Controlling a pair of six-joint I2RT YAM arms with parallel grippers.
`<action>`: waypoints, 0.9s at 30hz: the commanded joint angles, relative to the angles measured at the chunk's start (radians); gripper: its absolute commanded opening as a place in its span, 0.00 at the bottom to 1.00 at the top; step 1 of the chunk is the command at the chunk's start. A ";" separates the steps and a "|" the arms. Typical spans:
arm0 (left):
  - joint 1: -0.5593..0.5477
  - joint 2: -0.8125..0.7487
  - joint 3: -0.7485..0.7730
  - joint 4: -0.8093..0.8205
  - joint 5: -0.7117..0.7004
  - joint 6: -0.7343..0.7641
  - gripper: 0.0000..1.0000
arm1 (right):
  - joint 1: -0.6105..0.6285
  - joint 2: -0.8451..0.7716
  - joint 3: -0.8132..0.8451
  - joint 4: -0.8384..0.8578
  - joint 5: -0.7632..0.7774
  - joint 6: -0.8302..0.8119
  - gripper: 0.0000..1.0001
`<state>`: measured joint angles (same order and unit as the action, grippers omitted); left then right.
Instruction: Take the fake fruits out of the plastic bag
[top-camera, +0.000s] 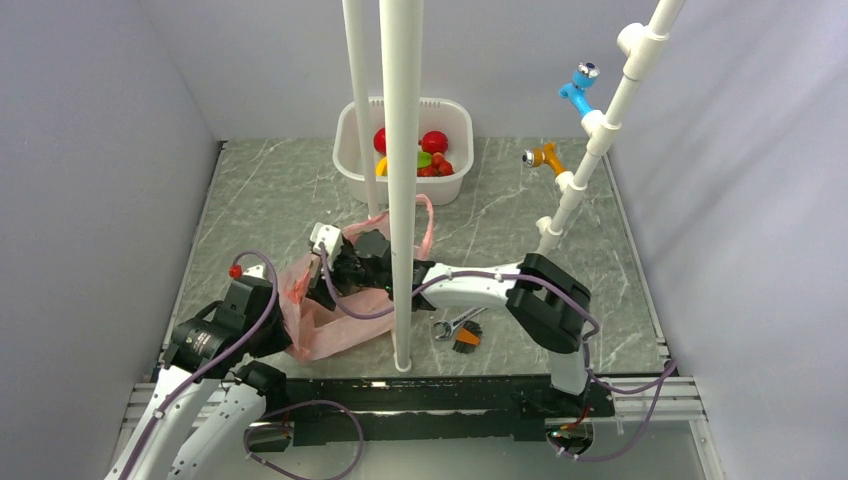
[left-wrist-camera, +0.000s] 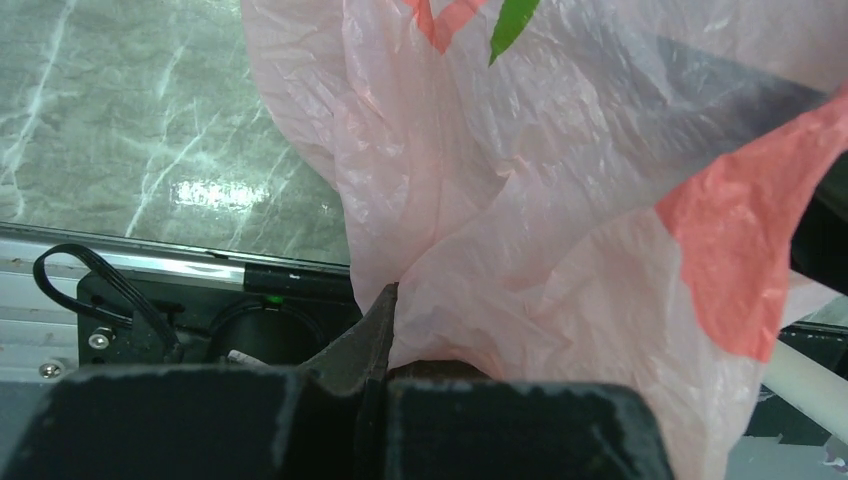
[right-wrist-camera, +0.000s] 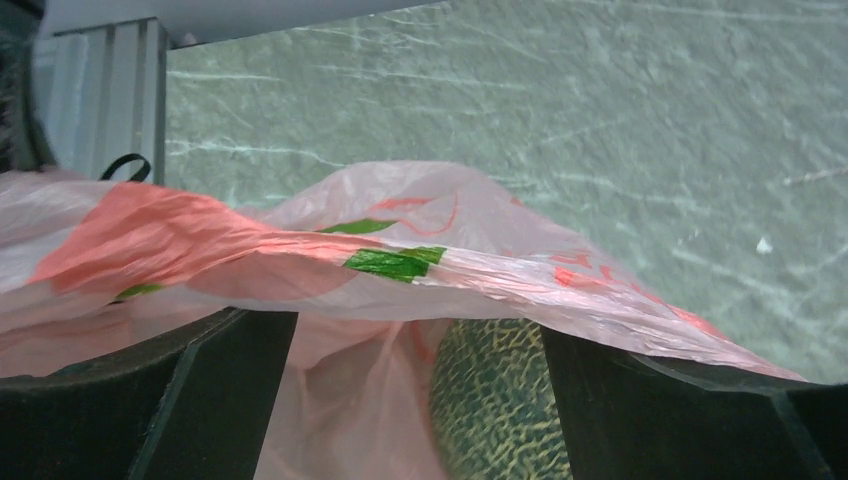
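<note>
L tool (left-wrist-camera: 385, 300) clamped on pink plastic bag (left-wrist-camera: 520, 200); R tool (right-wrist-camera: 420, 380) wide apart, straddling netted green fake melon (right-wrist-camera: 495, 400) in bag.

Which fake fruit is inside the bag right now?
The netted dull-green ball, inside the pink bag between the fingers of the right gripper; the red, yellow and green pieces lie in the white tub.

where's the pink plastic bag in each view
top external: pink plastic bag left of centre, by the near table edge.
left wrist: bag fills centre and right, pinched in the left gripper.
right wrist: bag drapes across the middle, netted green ball showing under it.
shared landmark: grey-green marbled table.
</note>
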<state>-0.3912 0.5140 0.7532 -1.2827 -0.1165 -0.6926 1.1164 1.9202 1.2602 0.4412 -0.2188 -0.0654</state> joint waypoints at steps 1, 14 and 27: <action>-0.001 -0.019 0.028 -0.028 -0.039 -0.006 0.00 | 0.006 0.060 0.050 -0.001 0.100 -0.111 0.90; -0.001 -0.069 0.015 -0.046 -0.055 -0.015 0.00 | -0.031 0.137 -0.027 0.033 0.654 -0.005 0.98; -0.001 -0.052 -0.028 0.025 0.085 0.024 0.00 | -0.239 0.053 -0.358 0.300 0.144 0.465 0.91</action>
<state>-0.3916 0.4431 0.7341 -1.2846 -0.1104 -0.6914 0.9478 1.9610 1.0470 0.7193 0.0784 0.2771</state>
